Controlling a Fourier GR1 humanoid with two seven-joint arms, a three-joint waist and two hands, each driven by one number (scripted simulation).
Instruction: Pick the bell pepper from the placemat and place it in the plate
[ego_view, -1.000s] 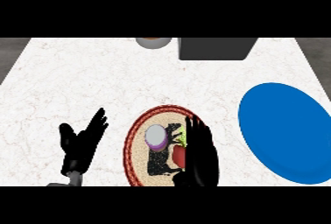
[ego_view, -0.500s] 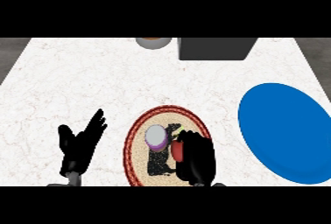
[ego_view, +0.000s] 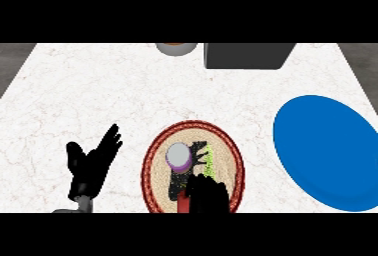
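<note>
White marbled counter (ego_view: 111, 90) under even light, dark grey floor (ego_view: 15, 55) at both far corners.

Count, placed relative to the placemat (ego_view: 193, 167): 1 placemat on the bench (ego_view: 111, 95). 1 red bell pepper (ego_view: 181, 202) on its near edge, mostly hidden. 1 blue plate (ego_view: 325, 150) to its right. 1 dark grey box (ego_view: 246, 55) and 1 round container (ego_view: 176, 48) beyond it at the far edge. 2 black hands: left hand (ego_view: 90, 167) beside it, right hand (ego_view: 207, 196) over it.
</note>
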